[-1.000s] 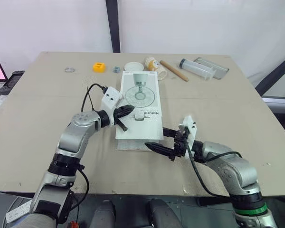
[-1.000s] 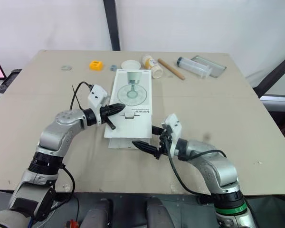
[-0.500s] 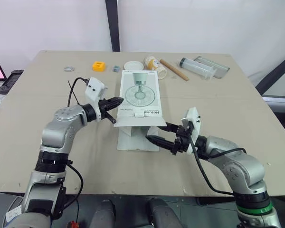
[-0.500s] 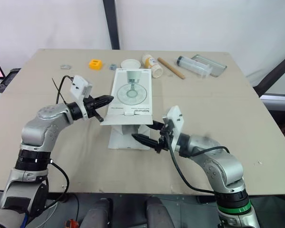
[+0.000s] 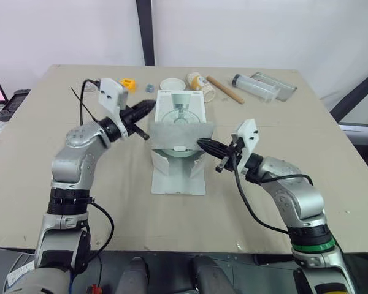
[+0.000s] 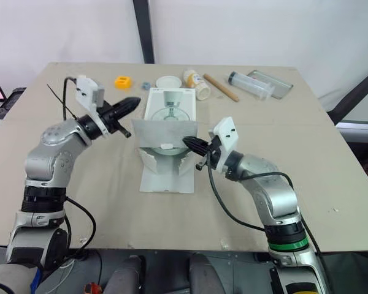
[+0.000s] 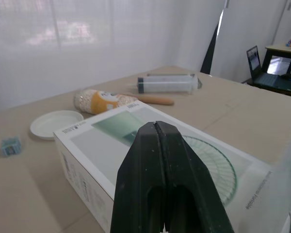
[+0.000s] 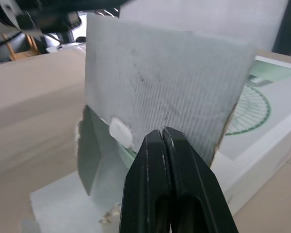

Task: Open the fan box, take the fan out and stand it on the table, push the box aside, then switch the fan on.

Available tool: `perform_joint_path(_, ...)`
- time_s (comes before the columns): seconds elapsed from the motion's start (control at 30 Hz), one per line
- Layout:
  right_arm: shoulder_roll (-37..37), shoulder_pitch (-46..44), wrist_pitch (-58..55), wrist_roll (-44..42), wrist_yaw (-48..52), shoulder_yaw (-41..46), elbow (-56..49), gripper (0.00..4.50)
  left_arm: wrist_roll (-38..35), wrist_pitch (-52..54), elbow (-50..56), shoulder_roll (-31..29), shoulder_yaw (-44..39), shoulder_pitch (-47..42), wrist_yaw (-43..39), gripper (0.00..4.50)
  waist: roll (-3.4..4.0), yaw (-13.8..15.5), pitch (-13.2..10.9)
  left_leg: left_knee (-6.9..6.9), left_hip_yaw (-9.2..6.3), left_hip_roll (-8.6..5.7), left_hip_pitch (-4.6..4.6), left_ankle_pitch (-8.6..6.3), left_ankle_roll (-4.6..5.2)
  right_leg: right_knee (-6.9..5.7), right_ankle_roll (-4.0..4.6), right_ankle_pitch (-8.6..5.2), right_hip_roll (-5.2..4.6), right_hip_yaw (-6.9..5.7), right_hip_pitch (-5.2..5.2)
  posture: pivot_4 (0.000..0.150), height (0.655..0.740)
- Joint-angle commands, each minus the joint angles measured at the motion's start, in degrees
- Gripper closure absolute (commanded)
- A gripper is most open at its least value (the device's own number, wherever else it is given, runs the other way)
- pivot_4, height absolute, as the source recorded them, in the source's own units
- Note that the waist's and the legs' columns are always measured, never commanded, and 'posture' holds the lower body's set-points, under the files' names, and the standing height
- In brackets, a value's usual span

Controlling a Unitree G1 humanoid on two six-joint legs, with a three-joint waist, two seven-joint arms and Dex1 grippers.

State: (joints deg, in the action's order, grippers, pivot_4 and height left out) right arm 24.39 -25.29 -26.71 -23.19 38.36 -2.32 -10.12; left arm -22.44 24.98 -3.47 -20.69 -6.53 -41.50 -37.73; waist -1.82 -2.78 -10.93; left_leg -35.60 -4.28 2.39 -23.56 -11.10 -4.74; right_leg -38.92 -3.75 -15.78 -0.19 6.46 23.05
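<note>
Box lid (image 5: 179, 131) swung upright | left claw (image 5: 148, 106), right claw (image 5: 202, 144) pinched closed beside it

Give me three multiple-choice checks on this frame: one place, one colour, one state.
1. Relative to the fan box, the white round lid lies: A on top of it; B past its far end; C at its near end.
2. The fan print on the box is: A teal-green; B red; C black.
3. The box's flap is: A flat shut; B torn off; C raised upright.

1 B, the lid sits just beyond the box. 2 A, the left wrist view shows teal-green. 3 C, the flap stands up over the open end.
</note>
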Motion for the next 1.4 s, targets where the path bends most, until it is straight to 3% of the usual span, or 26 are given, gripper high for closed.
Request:
perform_joint_path(0.03, -0.72, -2.01, 2.16, 2.39, -1.35, -0.46, 0.88, 4.48, -0.82, -1.38, 0.72, 0.34, -0.4, -1.02, 0.09, 4.5, 0.0, 0.01, 0.0, 0.0, 0.0, 0.0, -0.01, 0.0, 0.0, 0.0, 0.0, 0.0, 0.0, 0.0, 0.0, 0.15, 0.74)
perform_joint_path(0.43, -2.86, -3.78, -0.44, 8.33, -4.86, -3.39, 3.77, 4.48, 2.81, 0.01, 0.33, 2.83, 8.27, 4.11, 0.07, 4.5, 0.0, -0.01, 0.0, 0.0, -0.01, 0.0, 0.0, 0.0, 0.0, -0.01, 0.31, 0.18, 0.0, 0.0, 0.0, 0.15, 0.74)
perform_joint_path(0.8, -2.97, -4.11, -0.93, 8.66, -4.93, -2.94, 2.99, 4.48, 6.05, -0.76, -2.98, 3.25, 10.99, 5.63, -0.06, 4.5, 0.0, -0.01, 0.01, -0.01, -0.01, 0.0, 0.01, 0.0, 0.0, -0.01, 0.27, 0.17, 0.01, 0.0, 0.0, 0.15, 0.74)
perform_joint_path(1.4, 0.46, 3.32, -15.0, 4.78, -1.95, -6.69, -10.92, 4.48, 7.5, 0.47, -2.63, 3.58, 11.3, 5.9, 0.16, 4.5, 0.0, 0.01, 0.01, -0.02, -0.01, 0.0, 0.02, 0.0, 0.0, -0.01, 0.03, 0.03, 0.01, 0.0, -0.01, 0.15, 0.74)
